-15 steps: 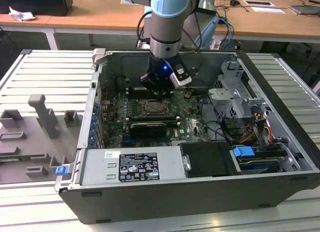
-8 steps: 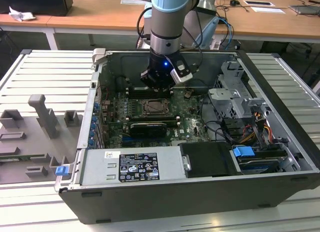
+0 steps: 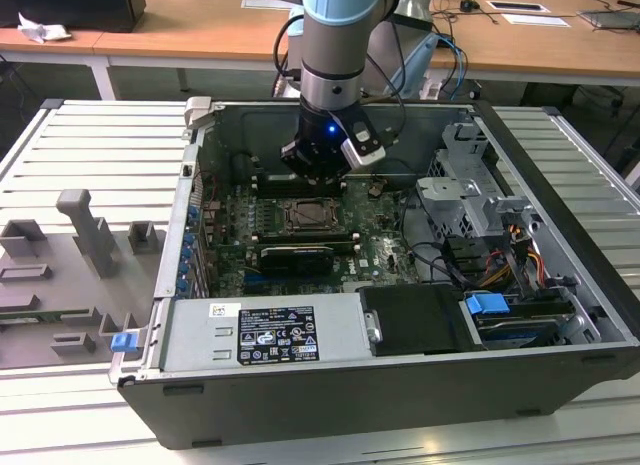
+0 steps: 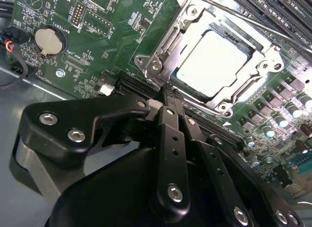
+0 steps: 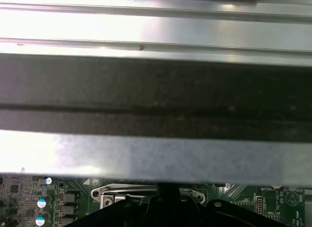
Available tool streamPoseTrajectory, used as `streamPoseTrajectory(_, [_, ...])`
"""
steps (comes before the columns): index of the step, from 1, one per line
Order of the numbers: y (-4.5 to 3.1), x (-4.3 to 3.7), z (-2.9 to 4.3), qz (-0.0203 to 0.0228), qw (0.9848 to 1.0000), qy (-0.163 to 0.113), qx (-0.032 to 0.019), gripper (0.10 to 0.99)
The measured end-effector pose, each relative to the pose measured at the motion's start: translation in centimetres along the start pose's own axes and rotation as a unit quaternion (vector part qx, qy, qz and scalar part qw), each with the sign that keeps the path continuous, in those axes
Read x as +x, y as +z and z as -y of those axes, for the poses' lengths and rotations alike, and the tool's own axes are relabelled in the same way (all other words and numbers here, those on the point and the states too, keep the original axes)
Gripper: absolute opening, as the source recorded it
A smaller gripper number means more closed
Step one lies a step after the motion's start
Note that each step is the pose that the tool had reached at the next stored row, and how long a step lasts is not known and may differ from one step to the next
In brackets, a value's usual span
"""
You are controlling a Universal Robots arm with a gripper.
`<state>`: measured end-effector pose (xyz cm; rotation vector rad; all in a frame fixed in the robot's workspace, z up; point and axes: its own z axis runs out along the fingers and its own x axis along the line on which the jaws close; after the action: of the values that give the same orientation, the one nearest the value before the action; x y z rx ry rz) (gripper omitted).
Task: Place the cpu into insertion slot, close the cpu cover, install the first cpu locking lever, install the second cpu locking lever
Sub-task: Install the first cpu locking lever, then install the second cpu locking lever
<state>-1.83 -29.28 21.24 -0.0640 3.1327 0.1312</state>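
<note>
green motherboard [image 4: 97, 41] backdrop, cpu [image 4: 214, 61] under closed cpu cover [image 4: 161, 56], gripper [image 4: 168, 92] fingers pressed together, empty

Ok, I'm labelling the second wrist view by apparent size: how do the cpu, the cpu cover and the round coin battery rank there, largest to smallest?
1. The cpu cover, the silver frame surrounding the chip.
2. The cpu, seated inside that frame.
3. The coin battery, clearly smallest.

All three lie on the same board, so nearness to the camera hardly skews this.

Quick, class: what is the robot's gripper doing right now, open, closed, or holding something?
Gripper: closed, fingers together, holding nothing; its tip is beside the socket's metal cover, with the chip already seated.
</note>
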Motion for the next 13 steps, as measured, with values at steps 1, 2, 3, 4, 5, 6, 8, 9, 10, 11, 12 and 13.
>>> streamPoseTrajectory(1, [0.0, 0.0, 0.02, 0.0, 1.0, 0.0, 0.0, 0.106])
streamPoseTrajectory(2, [-0.01, 0.0, 0.04, 0.0, 1.0, 0.0, 0.0, 0.106])
streamPoseTrajectory(3, [-0.01, 0.0, 0.05, 0.0, 1.0, 0.0, 0.0001, 0.106])
streamPoseTrajectory(4, [-0.01, 0.0, 0.06, 0.0, 1.0, 0.0, 0.0, 0.106])
streamPoseTrajectory(5, [-0.01, 0.0, 0.07, 0.0, 1.0, 0.0, 0.0, 0.106])
streamPoseTrajectory(6, [-0.01, 0.0, 0.08, 0.0, 1.0, 0.0, 0.0, 0.106])
streamPoseTrajectory(8, [-0.02, 0.0, 0.13, 0.0, 1.0, 0.0, 0.0001, 0.106])
streamPoseTrajectory(9, [-0.02, 0.01, 0.18, 0.0, 1.0, 0.0, 0.0001, 0.106])
streamPoseTrajectory(10, [-0.04, 0.02, 0.37, 0.0, 1.0, 0.0, 0.0001, 0.106])
streamPoseTrajectory(11, [-0.05, 0.02, 0.51, 0.0, 1.0, 0.0, 0.0, 0.106])
streamPoseTrajectory(12, [-0.05, 0.02, 0.57, 0.0, 1.0, 0.0, 0.0, 0.106])
streamPoseTrajectory(13, [-0.05, 0.02, 0.61, 0.0, 1.0, 0.0, 0.0, 0.106])
